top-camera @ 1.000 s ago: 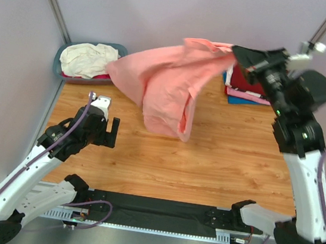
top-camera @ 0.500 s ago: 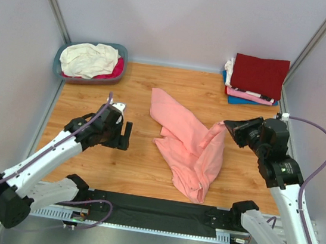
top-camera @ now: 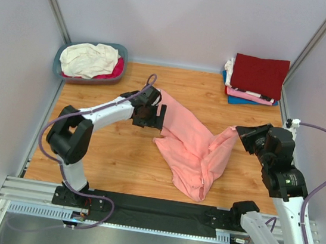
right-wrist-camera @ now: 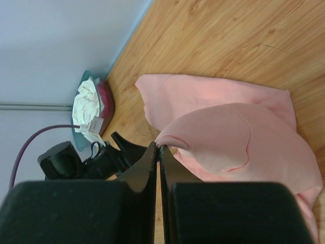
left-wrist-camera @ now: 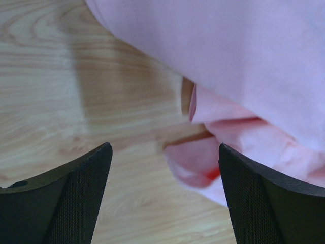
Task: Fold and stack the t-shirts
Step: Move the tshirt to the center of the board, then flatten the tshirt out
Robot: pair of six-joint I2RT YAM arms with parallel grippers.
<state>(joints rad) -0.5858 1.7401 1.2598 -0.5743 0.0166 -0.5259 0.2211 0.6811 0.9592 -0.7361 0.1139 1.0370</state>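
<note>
Right gripper (right-wrist-camera: 158, 148) — black fingers pinched tight on a raised fold of the salmon-pink short-sleeved cloth t-shirt (top-camera: 190, 153), holding that corner up off the wood on the garment's right side. Left gripper (left-wrist-camera: 163, 152) — jaws spread wide with nothing between them, low at the far-left edge where a hem curls under. Whether it touches cloth, cannot tell.

The tee lies crumpled mid-table on the pale-grained wooden tabletop (top-camera: 115, 164). One flap stretches back-left; a bunched tail trails toward the near edge.

Handling, as judged: light, limp, no stiffness. It drapes, sags wherever unheld, and likely slides easily on the smooth wood. Not fragile. A single pinch only bunches it; it wants two holds well apart, on hem or shoulder seam, where doubled edges give the fingers something to bite. The loose left edge by the open jaws looks the natural second hold.

Surface matte, fine knit, soft creases. Back right: stack of folded t-shirts (top-camera: 259, 76), dark red on top. Back left: blue-grey plastic basket (top-camera: 122, 49) heaped with cream-white and magenta cloth.
</note>
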